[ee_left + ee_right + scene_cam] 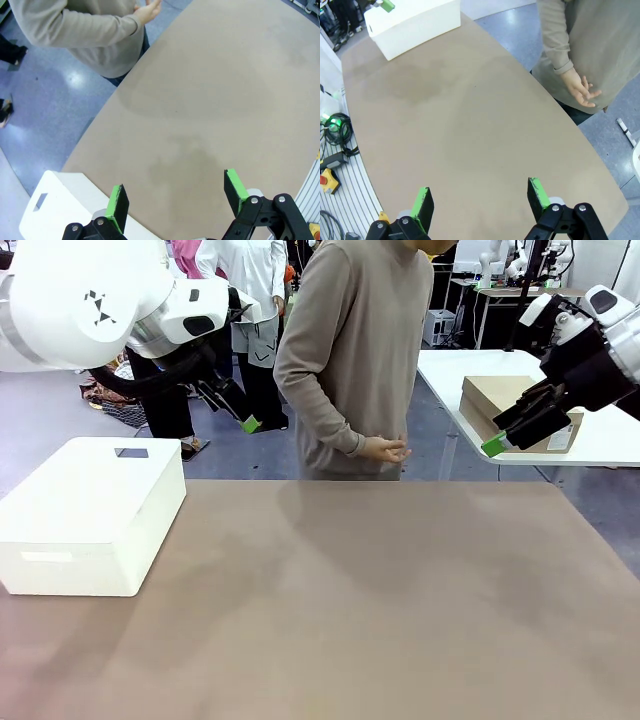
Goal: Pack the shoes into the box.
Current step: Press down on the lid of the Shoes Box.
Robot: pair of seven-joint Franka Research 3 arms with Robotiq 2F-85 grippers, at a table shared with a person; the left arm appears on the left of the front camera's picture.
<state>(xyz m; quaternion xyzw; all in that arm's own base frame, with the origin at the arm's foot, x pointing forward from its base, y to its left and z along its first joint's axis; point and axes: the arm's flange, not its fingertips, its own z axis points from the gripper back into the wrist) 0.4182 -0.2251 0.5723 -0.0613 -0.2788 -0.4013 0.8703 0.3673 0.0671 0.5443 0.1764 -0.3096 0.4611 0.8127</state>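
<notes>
Front view: left gripper (232, 405) and right gripper (522, 425) raised above the brown table (380, 600), each with fingers spread and nothing between them. A tan cardboard box (500, 398) rests on a white table (600, 440) behind — well apart from the white plastic box (85, 515). A person's hand (385, 449) hangs at the far edge.
</notes>
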